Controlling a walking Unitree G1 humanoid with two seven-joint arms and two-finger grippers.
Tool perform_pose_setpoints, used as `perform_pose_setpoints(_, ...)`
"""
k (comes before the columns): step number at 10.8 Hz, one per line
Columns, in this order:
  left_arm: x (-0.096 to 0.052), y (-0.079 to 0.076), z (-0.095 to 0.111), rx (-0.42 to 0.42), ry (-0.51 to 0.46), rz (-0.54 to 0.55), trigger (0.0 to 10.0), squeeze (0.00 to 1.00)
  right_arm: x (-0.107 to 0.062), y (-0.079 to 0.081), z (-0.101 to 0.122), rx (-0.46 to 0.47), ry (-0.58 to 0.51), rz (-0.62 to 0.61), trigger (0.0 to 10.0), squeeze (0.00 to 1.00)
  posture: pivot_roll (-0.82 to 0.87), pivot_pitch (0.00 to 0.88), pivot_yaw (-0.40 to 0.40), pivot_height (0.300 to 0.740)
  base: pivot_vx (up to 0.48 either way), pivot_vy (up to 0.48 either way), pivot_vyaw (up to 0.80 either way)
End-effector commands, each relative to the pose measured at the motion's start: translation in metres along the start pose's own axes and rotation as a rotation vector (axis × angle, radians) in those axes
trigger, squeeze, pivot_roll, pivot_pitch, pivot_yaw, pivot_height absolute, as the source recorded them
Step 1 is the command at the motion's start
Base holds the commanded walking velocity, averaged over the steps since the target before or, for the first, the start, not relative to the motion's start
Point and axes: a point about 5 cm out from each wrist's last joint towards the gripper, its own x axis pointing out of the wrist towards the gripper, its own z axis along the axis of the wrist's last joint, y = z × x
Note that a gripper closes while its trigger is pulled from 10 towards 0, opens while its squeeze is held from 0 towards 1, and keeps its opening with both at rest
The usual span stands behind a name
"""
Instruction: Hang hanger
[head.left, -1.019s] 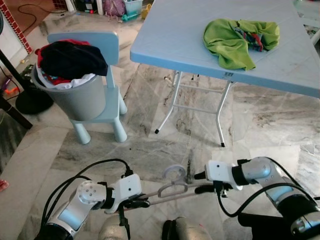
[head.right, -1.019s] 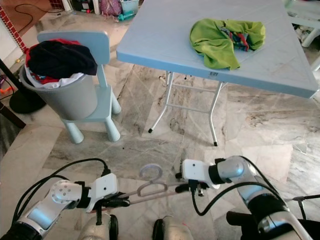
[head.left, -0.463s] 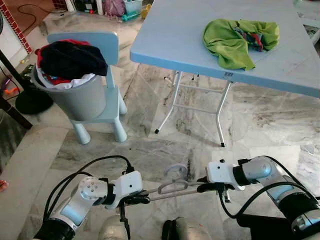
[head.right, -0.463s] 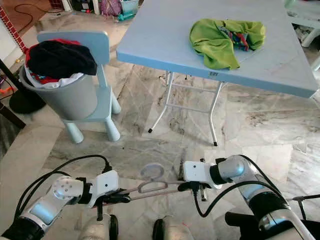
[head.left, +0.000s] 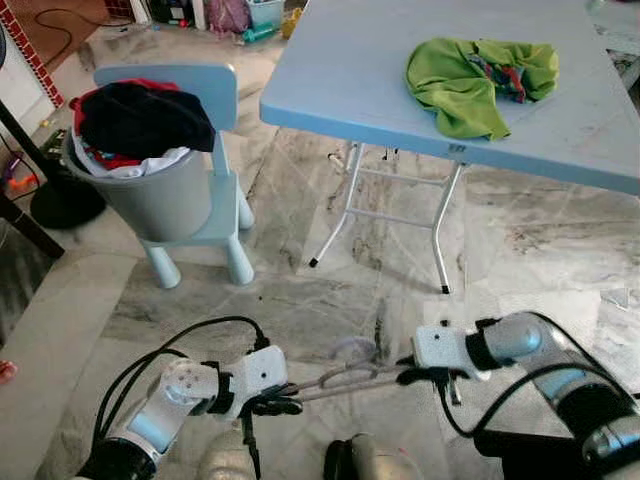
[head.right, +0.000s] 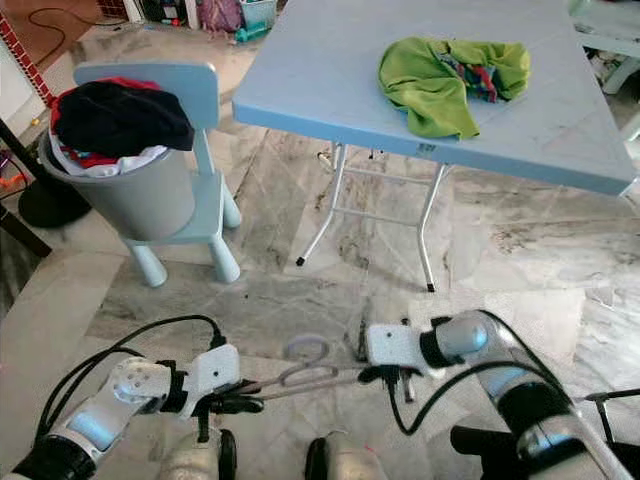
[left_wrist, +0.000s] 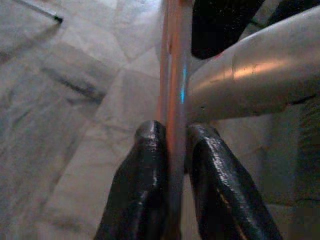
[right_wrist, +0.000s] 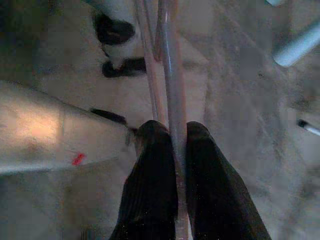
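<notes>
**Two claws hold a hanger over a marble floor**

At far left, a grey bin (head.left: 150, 195) heaped with dark, red and white clothes (head.left: 140, 120) sits on a small pale blue chair (head.left: 205, 160). Below it, near the bottom edge, the left arm bends inward at the elbow, forearm pointing toward the middle. Its left claw (head.left: 283, 403) is closed tight on one end of the hanger (head.left: 345, 372).

The hanger is thin and pale. It lies nearly level between the two arms, well above the floor (head.left: 300, 260), with its hook (head.left: 352, 346) curling up and away from the robot.

To the right, the right arm reaches in from the lower corner, forearm pointing left. The right claw (head.left: 418, 376) is clamped on the hanger's other end.

Above, a pale blue folding surface (head.left: 350, 70) carries a crumpled green cloth (head.left: 475, 80) toward its right side, well apart from the hanger.

The left wrist view adds the close grip: both fingers (left_wrist: 145, 185) press a thin orange-tinted bar, with a silver robot leg beside it. The right wrist view shows its fingers (right_wrist: 155, 180) pinching the doubled bars.
</notes>
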Motion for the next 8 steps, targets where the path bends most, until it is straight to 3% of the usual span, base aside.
perform_pose_setpoints(1,-0.002,0.004,-0.003,0.038,0.039,0.045,10.0,1.00,-0.007,-0.005,-0.008,-0.015,0.069,-0.061,0.0,0.00,0.02,0.114,-0.069,0.740,0.000,0.000,0.00)
perform_pose_setpoints(2,-0.003,0.014,0.001,0.100,0.045,0.124,10.0,1.00,-0.007,-0.011,-0.013,-0.025,0.122,-0.123,0.0,0.00,0.02,0.112,-0.070,0.740,0.000,0.000,0.00)
perform_pose_setpoints(3,-0.008,0.036,0.019,0.178,-0.044,0.306,10.0,1.00,-0.006,-0.015,-0.017,-0.051,0.165,-0.183,0.0,0.00,0.03,0.114,-0.071,0.740,0.000,0.000,0.00)
perform_pose_setpoints(4,-0.015,0.047,0.032,0.227,-0.065,0.357,10.0,1.00,0.001,-0.016,-0.017,-0.018,0.155,-0.255,0.0,0.00,0.03,0.114,-0.076,0.740,0.000,0.000,0.00)
perform_pose_setpoints(5,-0.015,0.048,0.034,0.235,-0.058,0.366,10.0,1.00,0.004,-0.016,-0.019,-0.006,0.171,-0.292,0.0,0.00,0.03,0.114,-0.076,0.740,0.000,0.000,0.00)
perform_pose_setpoints(6,-0.016,0.048,0.034,0.218,-0.067,0.404,10.0,1.00,0.008,-0.015,-0.022,-0.020,0.210,-0.343,0.0,0.00,0.03,0.114,-0.074,0.740,0.000,0.000,0.00)
perform_pose_setpoints(7,-0.019,0.049,0.035,0.150,-0.149,0.549,10.0,1.00,0.018,-0.014,-0.022,0.056,0.180,-0.457,0.0,0.00,0.02,0.114,-0.070,0.740,0.000,0.000,0.00)
perform_pose_setpoints(8,-0.027,0.053,0.032,-0.006,-0.235,0.742,10.0,1.00,0.023,-0.012,-0.023,0.138,0.143,-0.590,0.0,0.00,0.02,0.116,-0.071,0.740,0.000,0.000,0.00)
